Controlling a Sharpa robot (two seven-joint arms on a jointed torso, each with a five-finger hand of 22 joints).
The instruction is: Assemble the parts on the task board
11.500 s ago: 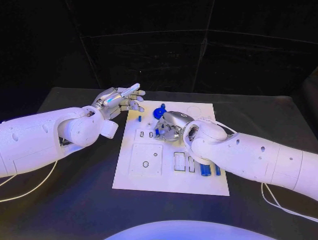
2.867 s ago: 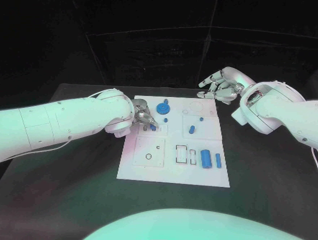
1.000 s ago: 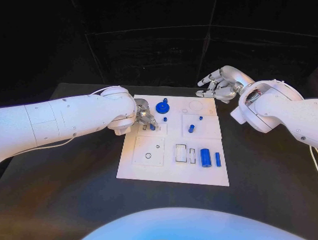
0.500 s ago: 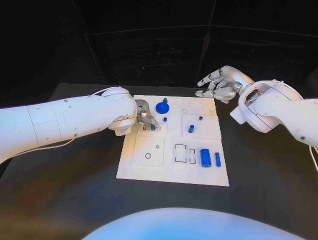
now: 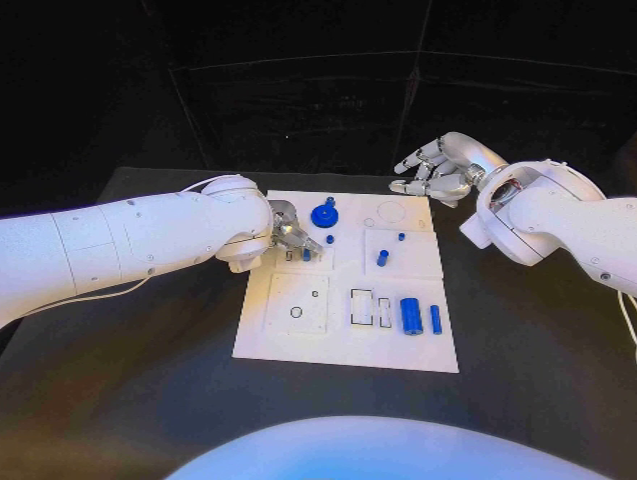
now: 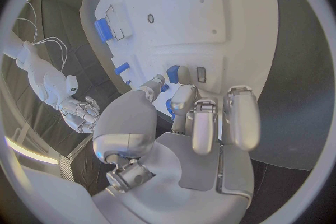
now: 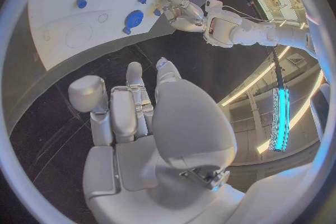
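Left hand (image 5: 287, 236) is down over the far-left part of the task board (image 5: 333, 340), fingers (image 6: 183, 98) curled down around a small blue part (image 6: 173, 73) at the little slots there; fingertips hover above the board next to it, but can't tell if the part is actually pinched or just touched. Right hand (image 5: 436, 170) hovers off the board past its far-right corner, above the black table (image 5: 549, 330), fingers (image 7: 133, 81) loosely curled and apart, holding nothing. Board lies flat mid-table. On it: blue round knob piece (image 5: 324, 214) near the far edge, just beside the left hand; tiny blue peg (image 5: 331, 239) just nearer than the knob; short blue cylinder (image 5: 382, 257) in the middle-right panel, with another tiny blue peg (image 5: 402, 238) just beyond it; two blue bars near the right edge, a wider one (image 5: 410, 316) and a thin one (image 5: 435, 319), side by side, next to two rectangular cut-outs (image 5: 361, 306). Round recess (image 5: 393, 212) at the board's far-right corner, near the right hand.
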